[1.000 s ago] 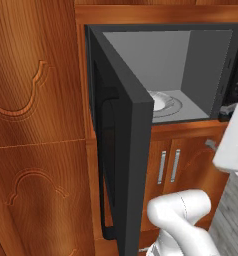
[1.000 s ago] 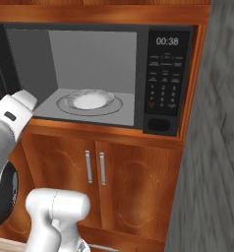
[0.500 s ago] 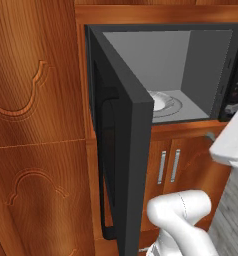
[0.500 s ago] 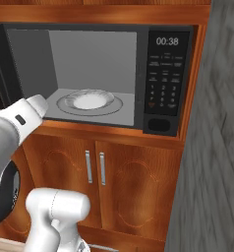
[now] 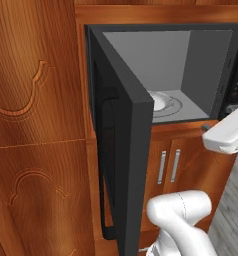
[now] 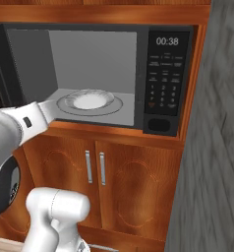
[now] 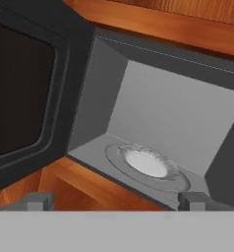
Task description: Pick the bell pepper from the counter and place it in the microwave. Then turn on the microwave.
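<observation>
The microwave (image 6: pixel 94 54) is a black built-in box with its door (image 5: pixel 126 130) swung wide open to the left. Its grey interior (image 7: pixel 168 113) holds a glass turntable (image 6: pixel 89 101) with a dish on it. The keypad (image 6: pixel 164 78) and clock sit on its right side. My gripper (image 7: pixel 116 202) is open with nothing between its fingertips (image 7: pixel 38 201). It hovers just outside the opening, facing the turntable (image 7: pixel 146 165). My white forearm (image 6: pixel 25 123) reaches in from the left at the height of the microwave floor. The bell pepper and the counter are out of view.
The open door's edge (image 7: pixel 20 88) stands close on the gripper's left. Wooden cabinet doors with metal handles (image 6: pixel 95 167) sit under the microwave. A tall wooden cabinet (image 5: pixel 36 125) stands to the left, and a grey wall (image 6: pixel 212 147) to the right.
My arm has reached further toward the microwave opening. The gripper stays open, and the door and turntable have not moved.
</observation>
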Motion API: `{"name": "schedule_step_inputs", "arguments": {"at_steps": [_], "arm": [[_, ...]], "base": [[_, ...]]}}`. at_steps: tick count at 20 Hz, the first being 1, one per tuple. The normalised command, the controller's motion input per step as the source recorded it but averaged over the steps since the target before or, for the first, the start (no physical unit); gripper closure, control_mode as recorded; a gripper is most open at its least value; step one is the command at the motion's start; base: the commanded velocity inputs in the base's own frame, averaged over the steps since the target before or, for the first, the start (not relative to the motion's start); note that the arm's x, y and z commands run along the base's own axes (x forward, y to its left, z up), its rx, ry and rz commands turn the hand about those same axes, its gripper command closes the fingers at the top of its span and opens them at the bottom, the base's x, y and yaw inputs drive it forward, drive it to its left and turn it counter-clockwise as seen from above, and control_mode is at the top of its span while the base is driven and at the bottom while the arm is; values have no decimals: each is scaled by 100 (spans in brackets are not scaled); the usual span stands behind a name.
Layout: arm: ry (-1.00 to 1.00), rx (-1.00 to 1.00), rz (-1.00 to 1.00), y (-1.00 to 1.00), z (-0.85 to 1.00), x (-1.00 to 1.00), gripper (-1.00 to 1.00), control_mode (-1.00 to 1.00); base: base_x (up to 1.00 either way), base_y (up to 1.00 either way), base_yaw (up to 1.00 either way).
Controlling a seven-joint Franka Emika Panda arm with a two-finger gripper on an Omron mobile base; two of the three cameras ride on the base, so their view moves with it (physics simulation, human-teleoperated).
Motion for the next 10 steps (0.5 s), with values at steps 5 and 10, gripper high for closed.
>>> {"name": "schedule_step_inputs", "arguments": {"at_steps": [5,10], "arm": [[9,15,-9,-13,0,28,-100,-100],[6,15,-9,-8,-1,30,-100,-100]], "base": [[0,0,0],[0,0,0]]}}
